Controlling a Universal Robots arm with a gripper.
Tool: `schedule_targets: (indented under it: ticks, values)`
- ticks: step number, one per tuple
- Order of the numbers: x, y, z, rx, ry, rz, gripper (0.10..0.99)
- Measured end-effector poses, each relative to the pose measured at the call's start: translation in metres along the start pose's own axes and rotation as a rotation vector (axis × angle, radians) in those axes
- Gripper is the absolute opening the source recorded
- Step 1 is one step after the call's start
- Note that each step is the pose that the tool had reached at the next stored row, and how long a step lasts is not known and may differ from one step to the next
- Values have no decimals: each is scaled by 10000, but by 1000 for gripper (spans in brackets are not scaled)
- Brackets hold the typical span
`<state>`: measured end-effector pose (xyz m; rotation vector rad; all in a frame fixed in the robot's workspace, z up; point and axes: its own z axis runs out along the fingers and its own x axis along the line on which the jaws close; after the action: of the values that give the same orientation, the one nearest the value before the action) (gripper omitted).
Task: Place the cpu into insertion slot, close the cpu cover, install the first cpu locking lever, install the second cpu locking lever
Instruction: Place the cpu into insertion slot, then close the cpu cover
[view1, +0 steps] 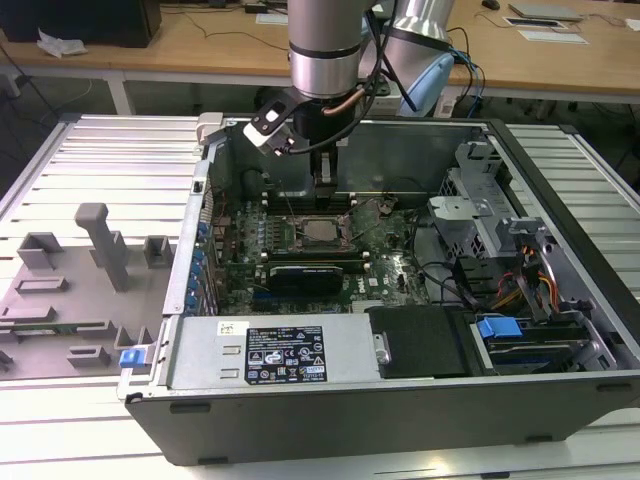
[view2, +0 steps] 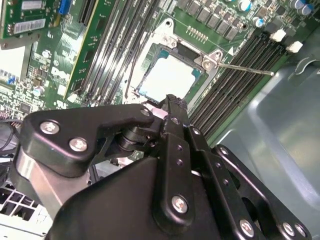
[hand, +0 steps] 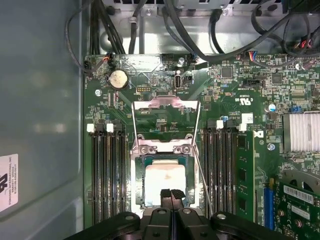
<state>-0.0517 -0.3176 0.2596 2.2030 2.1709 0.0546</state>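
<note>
The cpu (hand: 162, 181) lies flat in its socket on the green board, its pale metal top showing; it is also in the exterior view (view1: 321, 232) and the second wrist view (view2: 167, 75). The cpu cover (hand: 165, 103) stands swung open from its hinge, and the board shows through its window. One thin locking lever (hand: 203, 175) slants free along the socket's side, seen again as a wire lever (view2: 245, 67). My gripper (hand: 171, 193) hangs just above the cpu's near edge, fingertips pressed together with nothing between them. It shows from outside too (view1: 325, 188).
Memory slots (hand: 107, 175) flank the socket on both sides. A graphics card (view1: 305, 273) sits in front of the socket in the exterior view. Cables (hand: 200, 30) hang past the board. The case wall (hand: 40, 125) is close. Grey fixtures (view1: 95, 250) stand outside at the exterior view's left.
</note>
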Motion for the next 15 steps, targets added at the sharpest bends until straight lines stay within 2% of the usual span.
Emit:
schedule_targets:
  ticks: [15]
  values:
    - [0, 12, 0, -6, -2, 1, 106]
